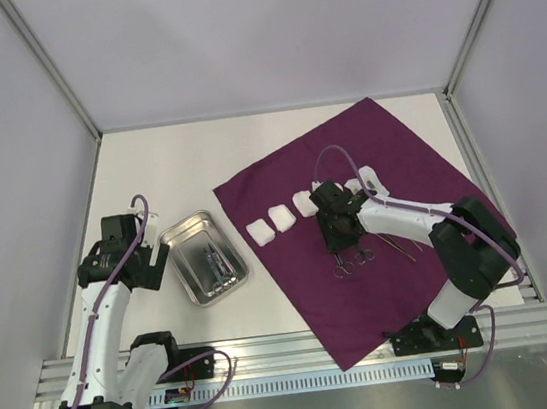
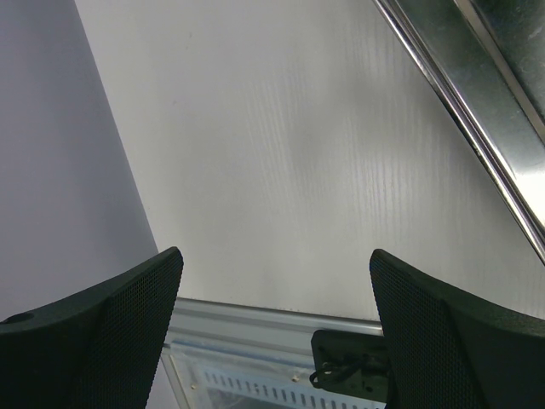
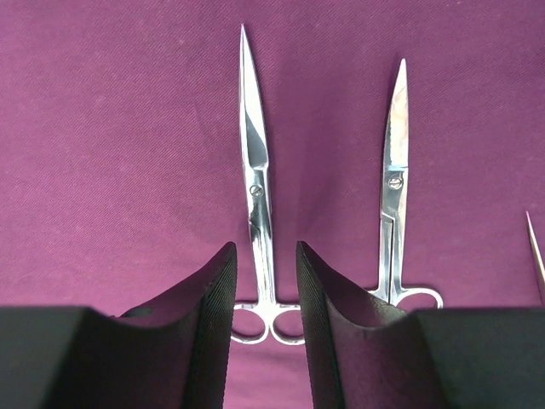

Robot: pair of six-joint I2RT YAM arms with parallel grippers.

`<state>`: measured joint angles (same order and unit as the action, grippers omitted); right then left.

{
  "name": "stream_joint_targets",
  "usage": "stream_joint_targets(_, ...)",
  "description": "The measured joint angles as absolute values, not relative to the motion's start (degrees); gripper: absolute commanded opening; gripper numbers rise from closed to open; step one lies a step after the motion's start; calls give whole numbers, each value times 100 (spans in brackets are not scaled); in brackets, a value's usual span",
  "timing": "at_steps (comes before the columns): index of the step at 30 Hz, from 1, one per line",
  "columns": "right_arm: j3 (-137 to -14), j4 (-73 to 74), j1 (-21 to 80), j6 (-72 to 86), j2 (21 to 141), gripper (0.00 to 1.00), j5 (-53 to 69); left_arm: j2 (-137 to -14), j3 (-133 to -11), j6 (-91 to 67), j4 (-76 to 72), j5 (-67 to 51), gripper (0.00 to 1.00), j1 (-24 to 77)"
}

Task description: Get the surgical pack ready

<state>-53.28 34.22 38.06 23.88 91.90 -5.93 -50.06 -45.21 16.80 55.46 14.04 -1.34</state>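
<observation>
Black ribbed fingers (image 3: pixel 213 324) of the right claw (image 3: pixel 266 249) stand half spread on either side of a pair of scissors (image 3: pixel 255 153), just above its rings. A sliver of cloth (image 3: pixel 102 128) shows between each pad and the steel shank, so the claw straddles the scissors and pinches nothing. The spot makes sense: the shank is the narrow, stiff part, and a grip there would keep the blades shut and pointing away.

A second pair (image 3: pixel 392 196) lies just beside the first, parallel and pointing the same way. The tip of a third tool (image 3: pixel 536 247) shows at the right edge. Laid apart in a row like this, each can be taken without disturbing its neighbour.

From above, the right claw hangs over the near middle of the purple cloth, which lies flat as a diamond on the right half of the table (image 1: pixel 168 168). White pads (image 1: pixel 282 215) sit in a line towards its left corner, apart from the steel. The tray (image 1: pixel 172 238) stands off the cloth, just beside that corner, with a few tools (image 1: pixel 216 264) in it. The pack is not yet bundled. Whether the scissors are bound for the tray or meant to lie where they are, I cannot tell.

The left claw (image 2: pixel 274 256) is spread wide and empty over the table left of the tray, seemingly parked out of the way.
</observation>
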Motion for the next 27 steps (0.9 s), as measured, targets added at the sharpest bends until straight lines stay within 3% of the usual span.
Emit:
stream_joint_targets(8, -5332, 3328, 3800, 2368, 9393, 22, -617, -5006, -4521, 1680, 5546, 1404, 100, -134)
stream_joint_targets(13, -5325, 3334, 3795, 2359, 9362, 1, -661, -5006, -4521, 1680, 5546, 1404, 100, -134)
stream_joint_targets(27, -5323, 3330, 3795, 2340, 8423, 1, -720, -5011, -4521, 1680, 5546, 1402, 100, -134)
